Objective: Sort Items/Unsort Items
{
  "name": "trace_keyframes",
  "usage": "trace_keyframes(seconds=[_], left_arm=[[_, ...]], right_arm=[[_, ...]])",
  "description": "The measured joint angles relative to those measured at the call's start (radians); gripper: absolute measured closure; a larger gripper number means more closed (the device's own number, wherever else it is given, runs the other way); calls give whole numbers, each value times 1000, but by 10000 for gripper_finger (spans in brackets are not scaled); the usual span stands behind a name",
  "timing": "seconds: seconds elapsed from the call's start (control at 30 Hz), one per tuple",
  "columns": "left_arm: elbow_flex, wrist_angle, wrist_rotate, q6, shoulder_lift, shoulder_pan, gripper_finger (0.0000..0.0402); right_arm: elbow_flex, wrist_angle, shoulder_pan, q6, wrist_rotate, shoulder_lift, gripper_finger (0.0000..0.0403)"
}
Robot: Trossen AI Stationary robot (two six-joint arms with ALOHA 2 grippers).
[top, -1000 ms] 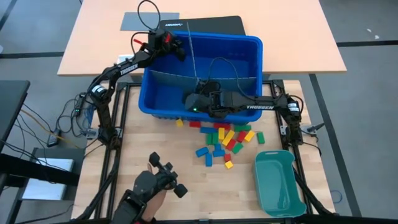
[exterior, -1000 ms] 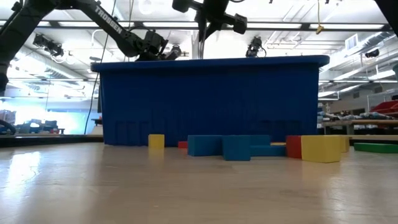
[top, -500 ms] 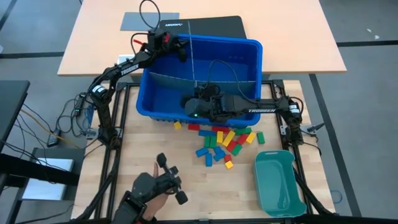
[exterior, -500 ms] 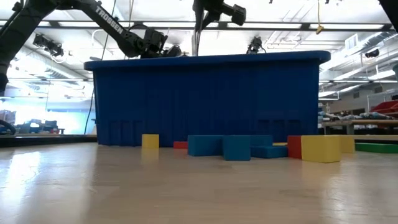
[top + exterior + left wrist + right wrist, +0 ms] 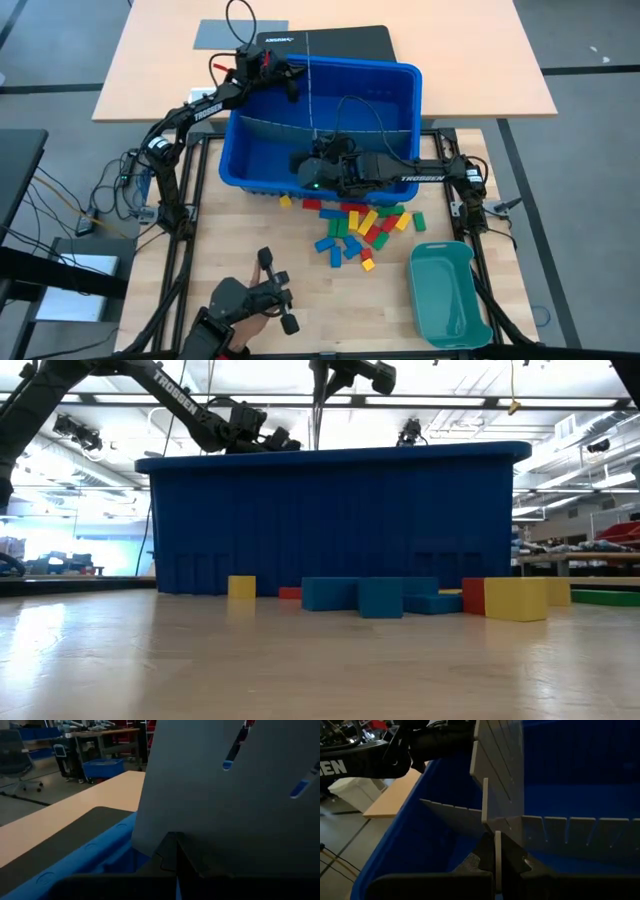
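Jaws of both grippers pinch thin grey slotted divider sheets (image 5: pixel 308 95) inside the glossy blue bin (image 5: pixel 410 95).

Blue bin (image 5: pixel 330 130) shifted slightly left

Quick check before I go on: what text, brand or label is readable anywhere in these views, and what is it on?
"TROSSEN" on the right arm, high view.
"TROSSEN" on the left arm, high view, small.
"TROSSEN" on the arm at upper left, low view.
"EN", cut off, on the dark arm, right wrist view.
Nothing readable on the blue bin or blocks.
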Motion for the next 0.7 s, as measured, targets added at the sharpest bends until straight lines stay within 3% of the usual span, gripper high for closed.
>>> trace_keyframes(seconds=[0.7], left_arm=[[0, 6, -36, 30, 0, 2, 401]], right_arm=[[0, 2, 3, 40, 21, 2, 403]])
